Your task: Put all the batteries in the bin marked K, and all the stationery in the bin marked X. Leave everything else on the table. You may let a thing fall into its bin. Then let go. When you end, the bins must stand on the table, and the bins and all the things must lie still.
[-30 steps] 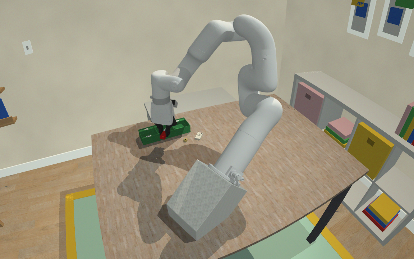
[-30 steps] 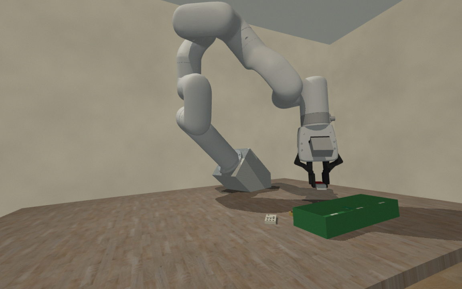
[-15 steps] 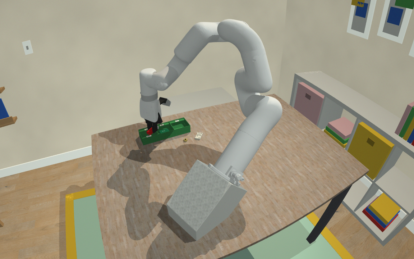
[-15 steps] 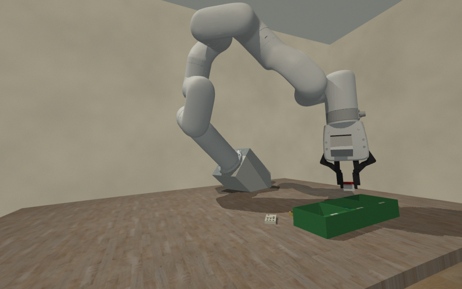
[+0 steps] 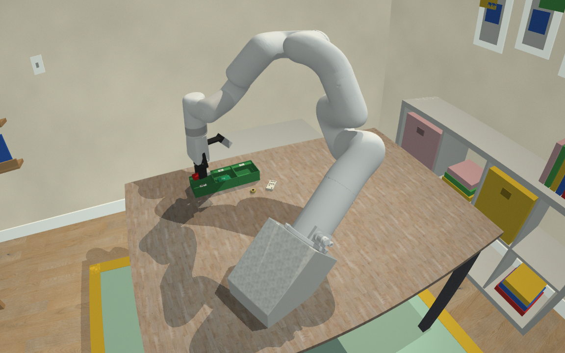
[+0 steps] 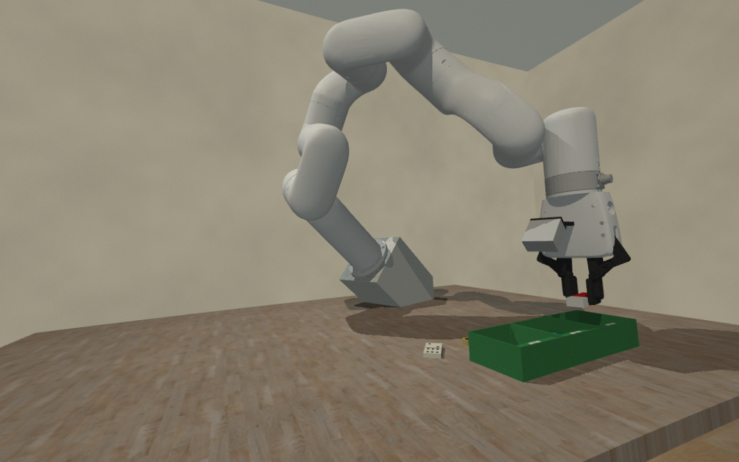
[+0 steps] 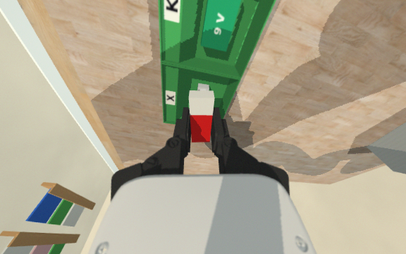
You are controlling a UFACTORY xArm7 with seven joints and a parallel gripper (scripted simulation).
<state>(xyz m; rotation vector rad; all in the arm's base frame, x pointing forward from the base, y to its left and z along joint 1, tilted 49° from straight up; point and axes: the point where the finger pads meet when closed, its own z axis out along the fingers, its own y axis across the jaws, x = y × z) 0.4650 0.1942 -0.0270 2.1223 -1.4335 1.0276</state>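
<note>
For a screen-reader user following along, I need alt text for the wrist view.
Seen from the wrist, the black pincer grips a red and white block above the X compartment of a green bin. Beyond a divider, the K compartment holds a green 9V battery. The bin rests on a wooden table.

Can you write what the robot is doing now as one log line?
end effector: shut on red-and-white eraser | position: above X bin | release: pending

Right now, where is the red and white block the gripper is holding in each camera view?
Top: the red and white block sits left of centre, between the fingers over the green bin's left end.
Exterior: block at right, just above the bin's far end.
Wrist: block at centre, over the X compartment.
Shared landmark: the green bin.
</note>
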